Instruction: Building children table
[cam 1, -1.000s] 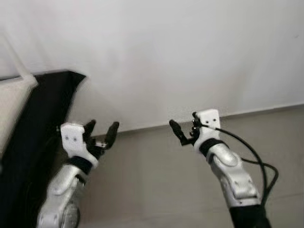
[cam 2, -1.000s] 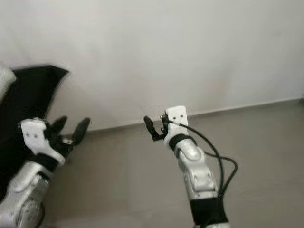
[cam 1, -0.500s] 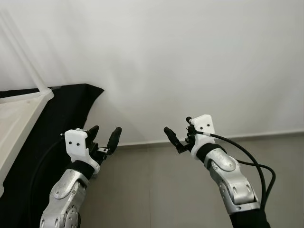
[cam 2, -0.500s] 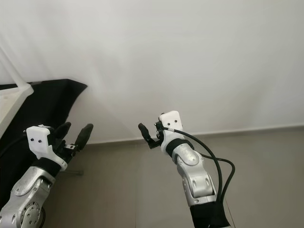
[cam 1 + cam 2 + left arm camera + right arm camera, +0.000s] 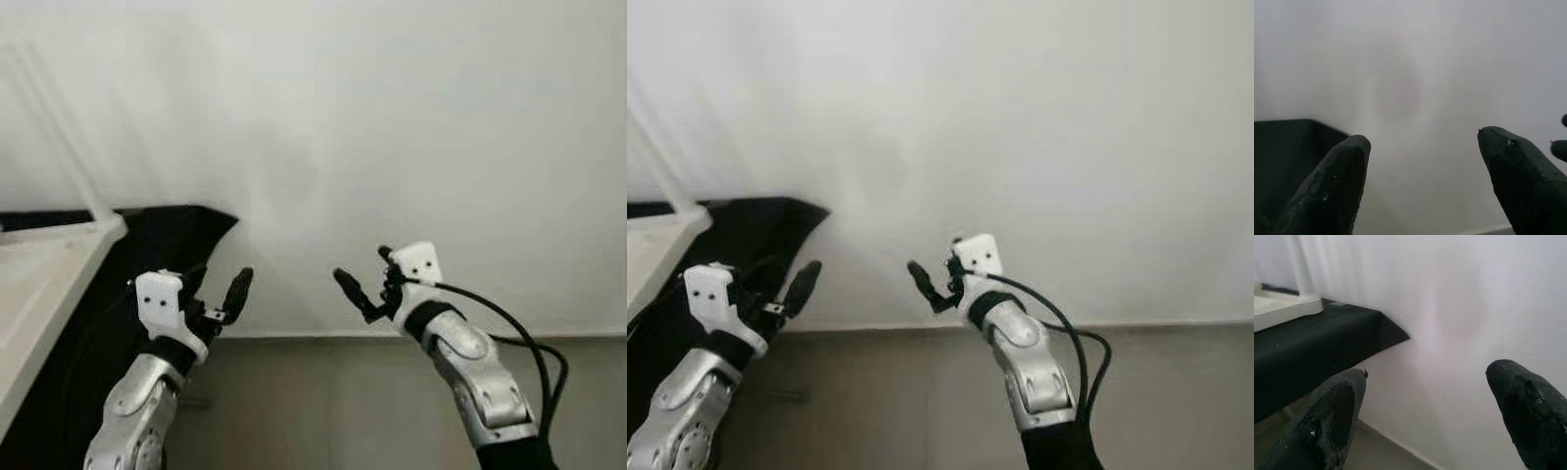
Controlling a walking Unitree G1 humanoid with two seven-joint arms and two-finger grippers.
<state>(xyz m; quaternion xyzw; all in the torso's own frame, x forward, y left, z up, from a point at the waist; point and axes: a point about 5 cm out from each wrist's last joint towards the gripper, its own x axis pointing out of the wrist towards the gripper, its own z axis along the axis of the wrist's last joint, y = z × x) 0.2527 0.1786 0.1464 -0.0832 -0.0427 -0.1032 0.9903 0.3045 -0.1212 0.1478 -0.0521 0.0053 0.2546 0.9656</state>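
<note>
left tool point(image 5: 217, 292) agape (right tool point(image 5: 364, 290) too) | white wall point(image 5: 392, 127) | black table point(image 5: 78, 323)

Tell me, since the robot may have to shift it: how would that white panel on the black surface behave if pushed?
The white panel looks flat and rigid, so it would probably slide rather than bend. It lies flat on the black surface, so tipping seems unlikely. Weight cannot be told.

left gripper point(image 5: 1422, 183) jaws apart | white wall point(image 5: 1449, 63) ahead | black surface point(image 5: 1283, 156) beside

home room | plain white wall point(image 5: 392, 117) | grey tiled floor point(image 5: 323, 411) | black-draped surface point(image 5: 1312, 342)
</note>
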